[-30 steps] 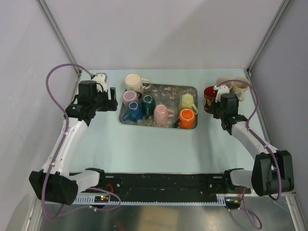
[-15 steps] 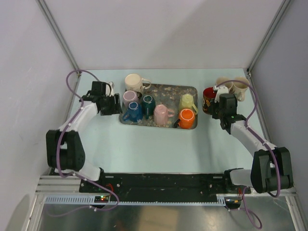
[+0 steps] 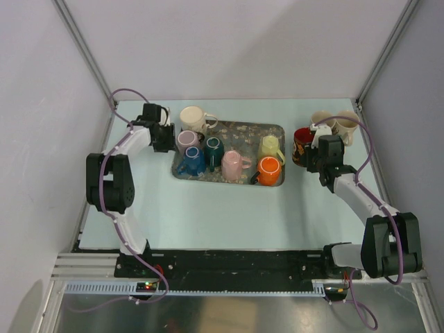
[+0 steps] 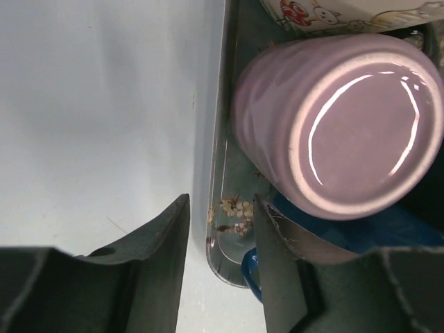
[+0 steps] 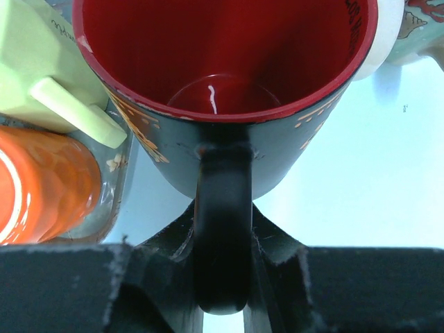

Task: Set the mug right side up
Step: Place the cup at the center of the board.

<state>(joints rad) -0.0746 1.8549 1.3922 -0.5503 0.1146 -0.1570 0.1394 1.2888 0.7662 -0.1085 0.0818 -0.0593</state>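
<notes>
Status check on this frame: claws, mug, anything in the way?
Left claw open, straddling rim of tray beside upside-down pink mug. Right claw shut on handle of red mug, upright. Blue mug crowds the pink one.

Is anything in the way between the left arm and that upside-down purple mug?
Nothing visible blocks it. The left end effector is open right beside the purple mug; only the tray rim passes between its fingers. A blue mug crowds the purple mug's near side.

Bright, even light; glare streaks the pink mug (image 4: pixel 347 125); fingers (image 4: pixel 156 270) blurred.
</notes>
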